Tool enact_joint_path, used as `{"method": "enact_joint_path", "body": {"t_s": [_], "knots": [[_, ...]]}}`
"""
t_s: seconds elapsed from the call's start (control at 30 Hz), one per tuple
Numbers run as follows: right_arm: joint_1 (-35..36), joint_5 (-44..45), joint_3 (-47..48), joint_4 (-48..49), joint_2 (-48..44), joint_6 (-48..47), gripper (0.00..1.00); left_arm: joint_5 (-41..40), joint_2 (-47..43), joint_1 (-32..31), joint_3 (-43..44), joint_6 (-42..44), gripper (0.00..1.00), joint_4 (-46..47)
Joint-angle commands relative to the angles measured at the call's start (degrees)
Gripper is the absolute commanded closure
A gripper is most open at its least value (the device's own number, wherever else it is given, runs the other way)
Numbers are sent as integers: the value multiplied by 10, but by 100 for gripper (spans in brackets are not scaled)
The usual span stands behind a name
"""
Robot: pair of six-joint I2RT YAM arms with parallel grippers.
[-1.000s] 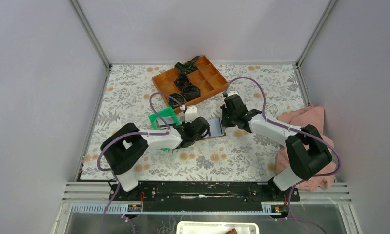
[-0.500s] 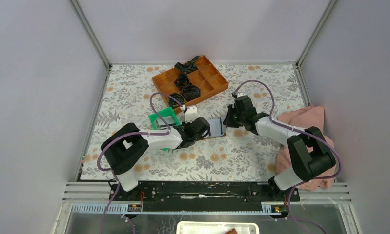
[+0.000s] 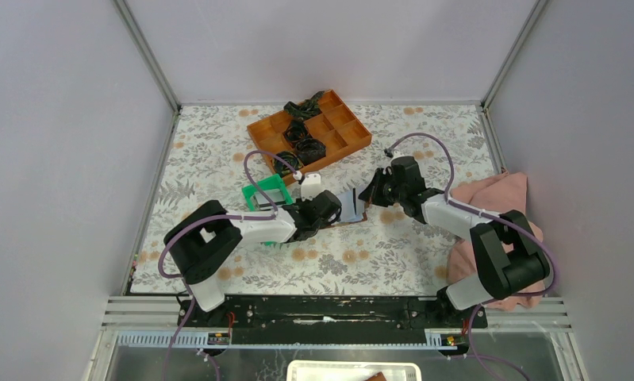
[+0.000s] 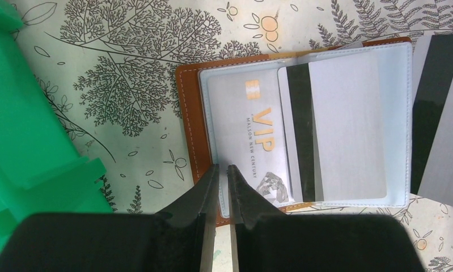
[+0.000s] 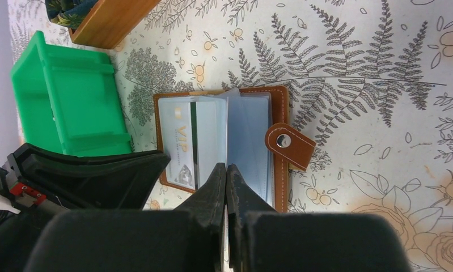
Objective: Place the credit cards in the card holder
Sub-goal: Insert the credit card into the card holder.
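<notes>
The card holder (image 5: 279, 113) is lying open on the table (image 3: 210, 151), 2 credit cards (image 4: 246, 136) showing in its sleeves. The left gripper (image 4: 223, 175) is at it, fingers together, and the right gripper holds a striped card at it; a sideways drag could end up pulling a card out

The brown leather card holder (image 4: 187, 130) lies open and flat near the middle of the floral counter (image 4: 127, 56). Its snap tab (image 5: 289, 144) points to 3 o'clock. In its pale blue sleeves, a silver VIP card (image 4: 241, 136) sits at 9 o'clock. A card with a black stripe (image 4: 348, 130) overlaps it toward 3 o'clock. A third striped card (image 4: 448, 141) shows at the holder's 3 o'clock edge.
</notes>
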Motion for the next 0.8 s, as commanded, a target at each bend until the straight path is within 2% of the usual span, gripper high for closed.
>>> {"method": "enact_joint_path", "body": {"t_s": [0.0, 0.43, 0.77], "knots": [[-7, -41, -6, 53, 13, 20, 100, -14, 13, -2, 4, 12, 83, 11], [-7, -112, 0, 112, 41, 58, 100, -10, 18, -2, 12, 14, 83, 11], [-7, -127, 2, 123, 39, 65, 100, 2, 6, -2, 15, 23, 83, 25]]}}
